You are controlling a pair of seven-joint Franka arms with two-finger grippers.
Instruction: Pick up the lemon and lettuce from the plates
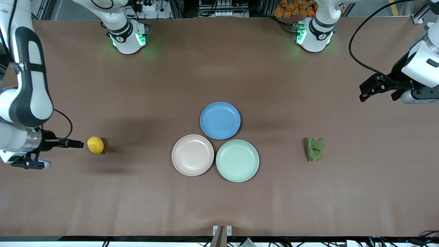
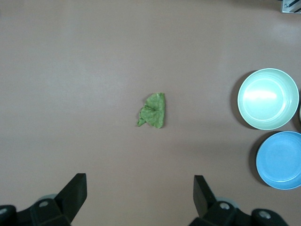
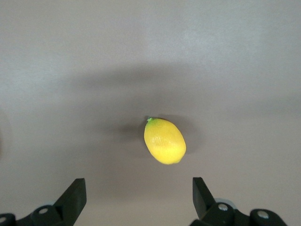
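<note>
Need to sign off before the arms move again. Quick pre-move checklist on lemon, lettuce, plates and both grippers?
1. Lemon off the plates: ok, it lies on the bare table toward the right arm's end.
2. Lettuce off the plates: ok, on the table toward the left arm's end.
3. Beige-pink plate and mint green plate hold nothing: ok.
4. Right gripper jaws open, not touching the lemon: ok.
5. Left gripper jaws open, well apart from the lettuce: ok.
6. Blue plate holds nothing: ok.
</note>
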